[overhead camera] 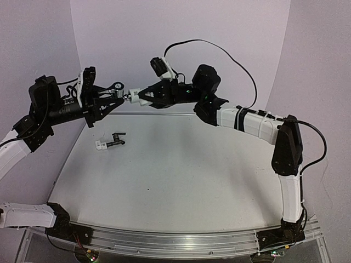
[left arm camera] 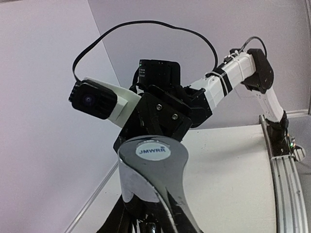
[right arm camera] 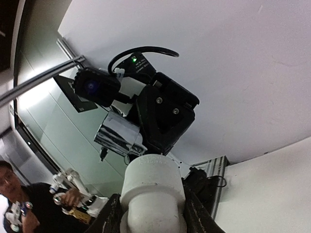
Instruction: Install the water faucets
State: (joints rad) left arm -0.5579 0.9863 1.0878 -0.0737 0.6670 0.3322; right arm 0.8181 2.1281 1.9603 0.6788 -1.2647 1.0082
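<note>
The silver faucet [left arm camera: 153,162] is clamped in the left pincer [overhead camera: 117,97] and held in mid-air, well above the worktop [overhead camera: 192,175]. Its lever rises out of the fingers toward the left wrist camera, and its working end points at the opposite arm. In my judgement it is held this way to present its end for mating.

The right pincer [overhead camera: 136,96] is closed on a white fitting [right arm camera: 150,187], gripping its lower part with the free end forward. The two pincers face each other nose to nose. The overhead view shows the faucet and the fitting meeting or very nearly meeting between them. Actual contact or thread engagement cannot be confirmed.

Holding both parts aloft appears deliberate. It leaves each wrist free to align and turn without the worktop in the way.

The dark faucet [overhead camera: 116,138] lies on its side on the worktop, below and just nearer than the left pincer and apart from both arms. A second fitting [overhead camera: 100,145] touches one end of it. It looks already joined, though the seating cannot be verified.

The step in hand is judged to be joining the silver faucet to its fitting. The main risk is misalignment.
</note>
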